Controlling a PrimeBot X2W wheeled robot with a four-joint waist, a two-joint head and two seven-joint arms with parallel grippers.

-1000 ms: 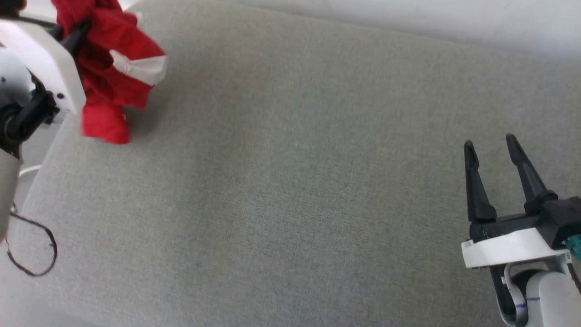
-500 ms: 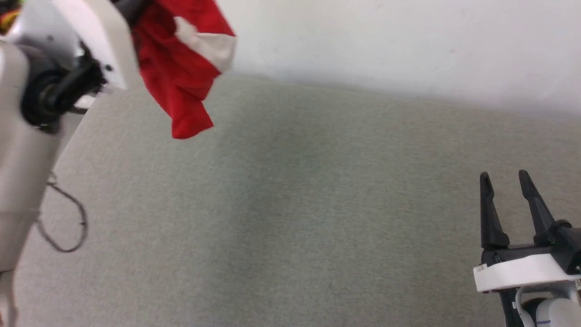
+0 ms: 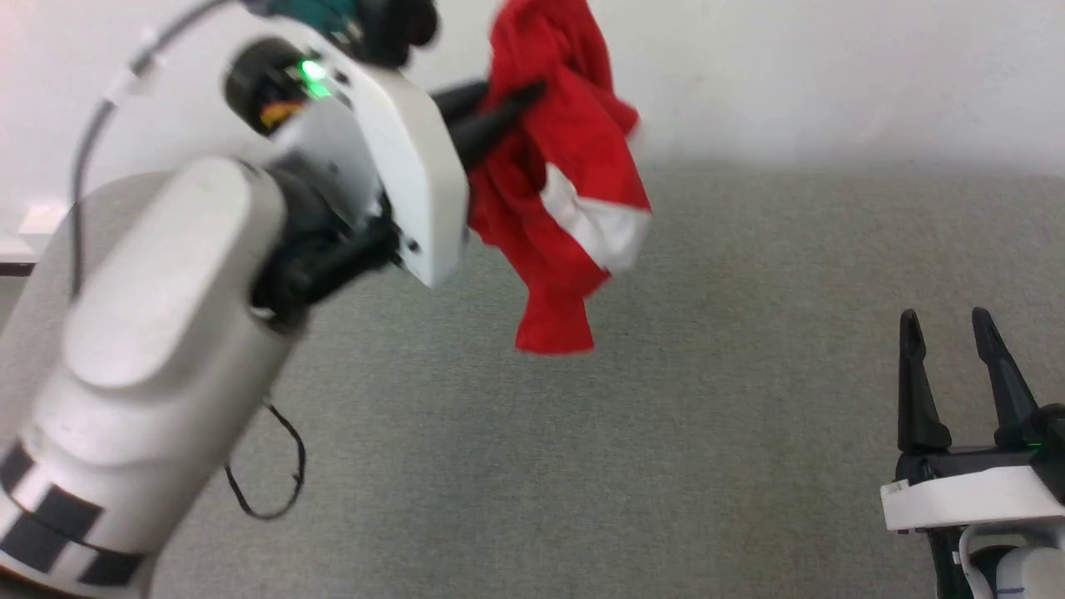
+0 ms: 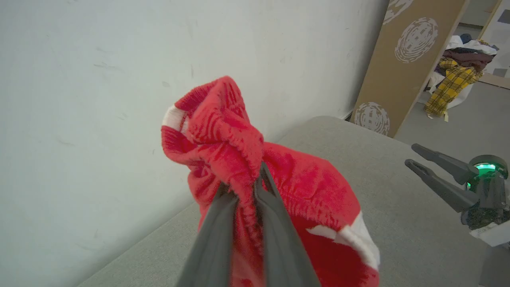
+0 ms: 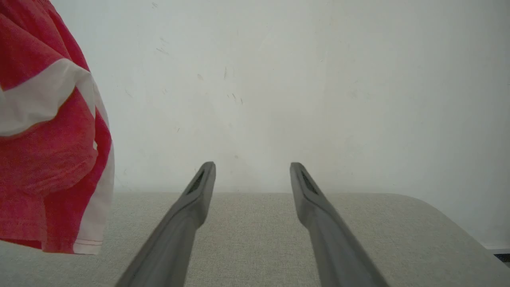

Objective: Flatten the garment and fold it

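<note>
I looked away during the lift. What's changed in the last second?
The left gripper, jaws shut on the garment, has swung it from the left edge of the grey surface toward its middle, nearer the right gripper; the head camera also tilted up. Unchanged: the grip, and the right gripper open and idle.

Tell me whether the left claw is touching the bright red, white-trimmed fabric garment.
Touching. The left wrist view shows the left claw shut on a bunched fold of the red fabric garment.
</note>
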